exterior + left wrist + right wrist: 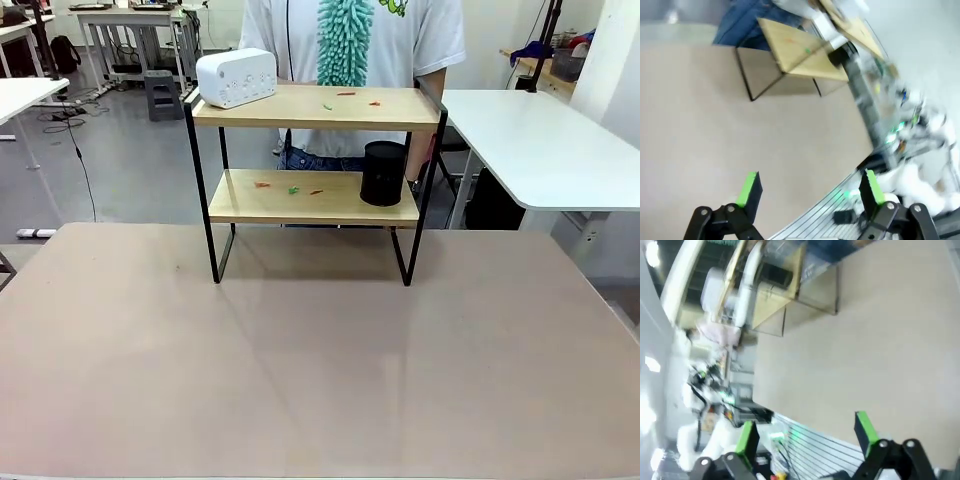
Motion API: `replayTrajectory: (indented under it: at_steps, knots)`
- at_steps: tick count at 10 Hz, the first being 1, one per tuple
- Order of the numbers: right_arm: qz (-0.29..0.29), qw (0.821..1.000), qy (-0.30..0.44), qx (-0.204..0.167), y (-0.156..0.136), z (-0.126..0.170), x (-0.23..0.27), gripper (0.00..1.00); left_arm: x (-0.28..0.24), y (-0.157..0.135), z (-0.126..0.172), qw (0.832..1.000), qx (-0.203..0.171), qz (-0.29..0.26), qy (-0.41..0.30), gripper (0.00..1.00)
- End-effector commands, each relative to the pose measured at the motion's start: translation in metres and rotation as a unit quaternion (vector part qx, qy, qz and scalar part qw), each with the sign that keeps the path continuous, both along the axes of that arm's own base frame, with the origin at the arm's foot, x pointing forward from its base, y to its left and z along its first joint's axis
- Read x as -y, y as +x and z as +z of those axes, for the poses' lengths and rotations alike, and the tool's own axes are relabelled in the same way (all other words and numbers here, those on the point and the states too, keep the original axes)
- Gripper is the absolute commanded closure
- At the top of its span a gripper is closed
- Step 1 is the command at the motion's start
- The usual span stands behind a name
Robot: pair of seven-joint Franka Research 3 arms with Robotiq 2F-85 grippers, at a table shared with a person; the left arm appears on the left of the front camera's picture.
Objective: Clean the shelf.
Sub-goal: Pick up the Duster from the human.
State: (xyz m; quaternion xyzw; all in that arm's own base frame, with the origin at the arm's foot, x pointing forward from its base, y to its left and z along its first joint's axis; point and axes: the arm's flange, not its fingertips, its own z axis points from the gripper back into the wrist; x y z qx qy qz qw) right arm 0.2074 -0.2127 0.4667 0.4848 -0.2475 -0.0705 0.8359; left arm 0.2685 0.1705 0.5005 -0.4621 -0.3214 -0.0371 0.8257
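Note:
The shelf (pixel 315 108) stands at the far middle of the table, two light wooden boards in a thin black frame. Small red and green scraps (pixel 346 98) lie on its top board and more scraps (pixel 290 187) on the lower one. A white box-shaped device (pixel 236 76) sits on the top board's left end; a black cylinder (pixel 383 173) stands on the lower board at the right. Behind the shelf a person holds a teal fluffy duster (pixel 345 40). My left gripper (pixel 809 190) is open over bare tabletop, the shelf (pixel 800 50) far ahead. My right gripper (pixel 807 432) is open too, with the shelf (pixel 772 300) blurred in the distance.
The brown tabletop (pixel 320 370) stretches wide in front of the shelf. A white table (pixel 540 140) stands at the right beyond the edge, another at the far left (pixel 25 95).

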Motion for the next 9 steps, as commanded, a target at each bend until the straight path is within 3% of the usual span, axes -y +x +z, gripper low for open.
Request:
replayTrajectory:
  at_steps: [1,2,3,9]
  knots:
    - [-0.183,0.971,0.156,-0.005,0.005,-0.091,0.014,0.0,-0.025,0.02,-0.089,0.983,-0.029,0.104,-0.148,0.0]
    - [-0.216,0.971,0.097,-0.034,0.022,-0.107,-0.008,0.0,0.0,0.0,0.0,1.0,0.0,0.0,0.0,0.0]
    - [-0.073,0.996,0.054,-0.024,-0.022,-0.046,0.043,0.0,0.0,0.0,0.0,1.0,0.0,0.0,0.0,0.0]
    - [-0.073,0.996,0.054,-0.024,-0.022,-0.046,0.043,0.0,0.0,0.0,0.0,1.0,0.0,0.0,0.0,0.0]
